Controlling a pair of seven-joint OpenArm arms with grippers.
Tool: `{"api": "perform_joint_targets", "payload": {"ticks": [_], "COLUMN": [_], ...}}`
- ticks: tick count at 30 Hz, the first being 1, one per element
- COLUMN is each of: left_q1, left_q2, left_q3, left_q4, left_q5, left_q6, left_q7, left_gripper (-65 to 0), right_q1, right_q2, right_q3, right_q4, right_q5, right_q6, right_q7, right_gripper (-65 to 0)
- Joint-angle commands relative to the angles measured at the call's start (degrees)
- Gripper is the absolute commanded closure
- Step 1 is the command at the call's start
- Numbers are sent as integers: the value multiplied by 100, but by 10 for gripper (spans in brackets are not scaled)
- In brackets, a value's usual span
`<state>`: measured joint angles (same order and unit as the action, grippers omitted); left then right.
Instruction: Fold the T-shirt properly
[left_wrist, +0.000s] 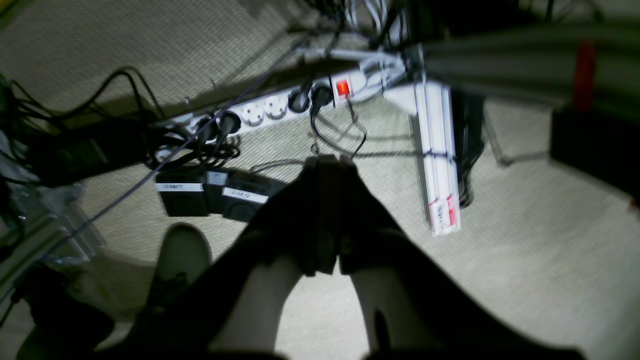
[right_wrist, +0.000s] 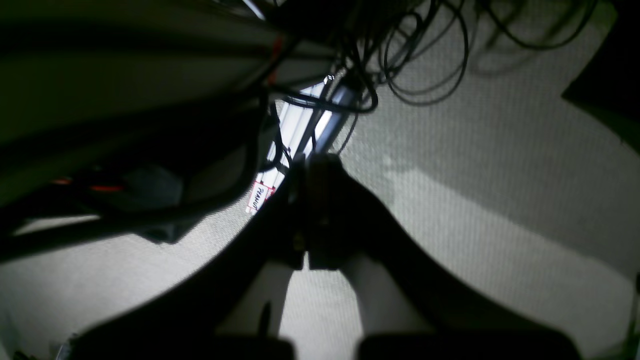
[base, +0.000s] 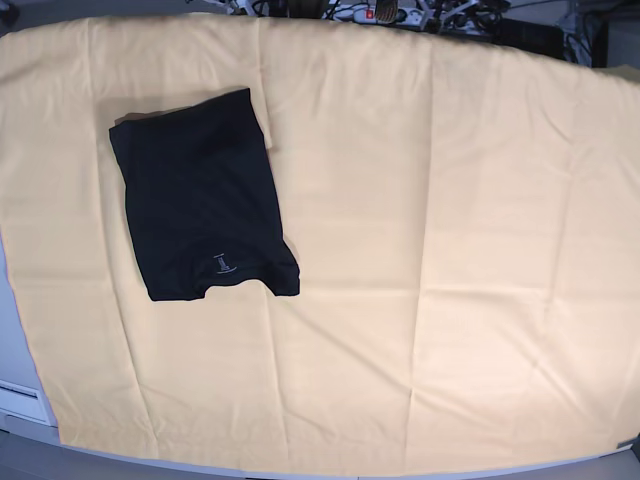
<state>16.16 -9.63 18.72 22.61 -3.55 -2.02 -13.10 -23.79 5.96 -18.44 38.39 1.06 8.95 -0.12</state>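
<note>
Left wrist view: the left gripper (left_wrist: 327, 162) hangs over carpeted floor (left_wrist: 525, 240), well away from the work surface. Its fingers (left_wrist: 315, 210) are pressed together and hold nothing. A white power strip (left_wrist: 270, 107) with a lit red switch lies on the floor. Two dark adapter blocks (left_wrist: 215, 197) carry white labels; the print is too blurred to read. A white rail (left_wrist: 440, 165) ends in a red-and-white tag, also unreadable.

Right wrist view: the right gripper (right_wrist: 317, 162) likewise points at the floor, with its fingers (right_wrist: 325, 210) closed and empty. A small tag (right_wrist: 257, 196) on the white rail appears to read "PEANUT"; this reading is uncertain.

Base view: neither arm is in view. The T-shirt (base: 200, 200) lies at the upper left of the yellow cloth (base: 450, 250) covering the desk, folded into a compact rectangle. A small grey mark (base: 222, 263) near its lower edge is illegible. Judgement: folding appears complete or nearly so.
</note>
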Motion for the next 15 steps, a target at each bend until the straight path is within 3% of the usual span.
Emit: {"api": "perform_joint_targets", "payload": {"ticks": [1,6,11,15], "left_q1": [13,0,-2,-81], "left_q2": [94,638,758,758], "left_q3": [131,339,339,339], "left_q4": [-52,-175,-175,-175], "left_q5": [-39,-466,-656,-752], "left_q6": [24,57,57,57], "left_q7": [-92,-105,-103,-31], "left_gripper": [0,0,0,0], "right_q1": [-46,98,81,96], "right_q2": [-7,-197,-402,-535], "right_q3": [4,4,4,4], "right_q4": [-92,-669,-717,-717], "right_q5": [-7,-4,-13,-402], "right_q6": [24,31,-24,-190], "right_q7": [85,365,551,553], "right_gripper": [0,0,0,0]}}
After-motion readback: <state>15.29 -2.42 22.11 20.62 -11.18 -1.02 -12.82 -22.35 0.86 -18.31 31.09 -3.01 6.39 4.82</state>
